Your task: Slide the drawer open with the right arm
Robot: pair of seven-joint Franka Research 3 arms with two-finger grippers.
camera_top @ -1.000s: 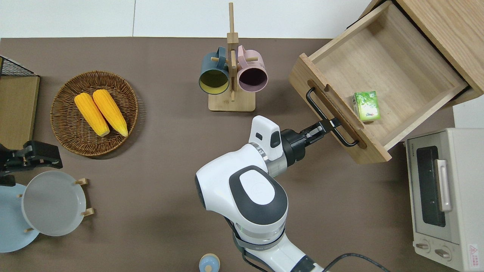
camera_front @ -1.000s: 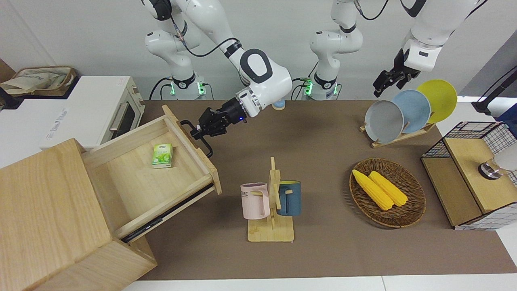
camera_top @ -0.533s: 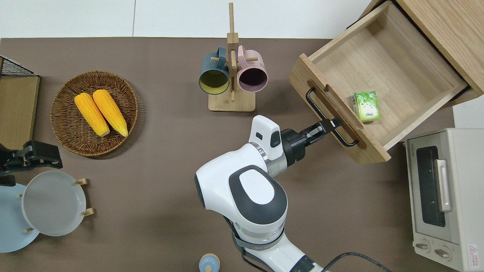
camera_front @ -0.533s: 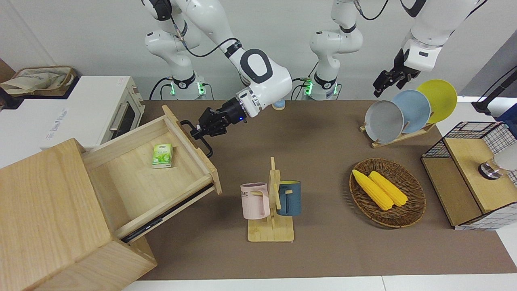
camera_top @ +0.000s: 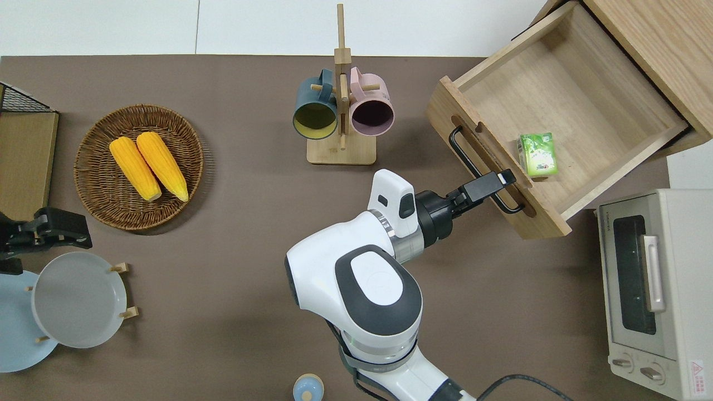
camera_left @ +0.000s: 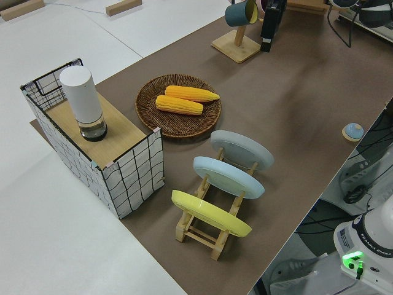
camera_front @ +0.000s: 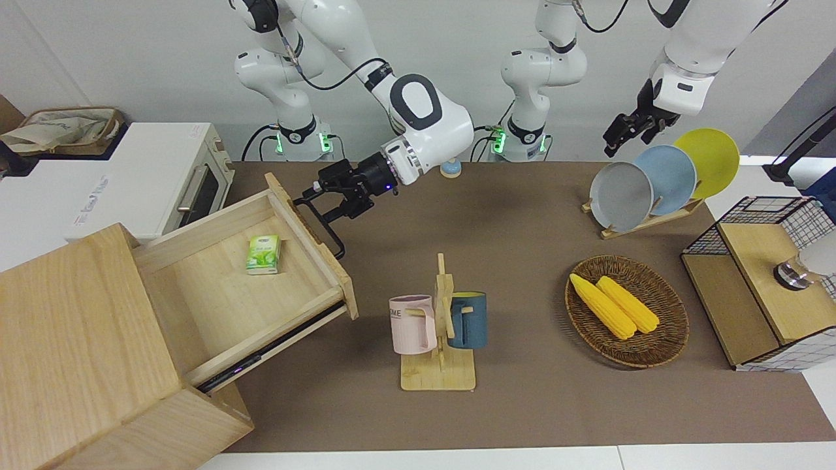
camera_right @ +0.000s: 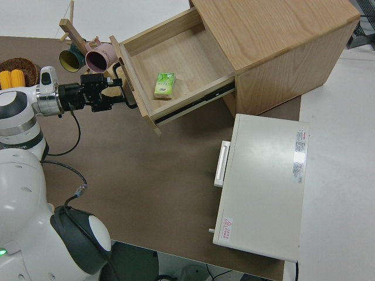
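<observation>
The light-wood drawer (camera_front: 248, 307) stands pulled far out of the big pale wooden box (camera_front: 72, 339); it also shows in the overhead view (camera_top: 579, 106) and the right side view (camera_right: 176, 55). A small green carton (camera_front: 263, 253) lies inside it. The black bar handle (camera_front: 326, 232) is on the drawer's front. My right gripper (camera_front: 325, 199), with its blue light, is open, its fingers spread on either side of the handle's end nearer the robots (camera_top: 504, 184). My left gripper (camera_front: 620, 134) is parked.
A white toaster oven (camera_front: 163, 176) stands beside the drawer, nearer the robots. A mug rack (camera_front: 439, 326) with pink and blue mugs stands close to the drawer's front. A corn basket (camera_front: 626, 310), a plate rack (camera_front: 653, 183) and a wire-mesh box (camera_front: 764, 281) lie toward the left arm's end.
My right gripper was shut on the handle; its fingers have now spread apart and its wrist has tilted. The drawer has shifted very slightly.
</observation>
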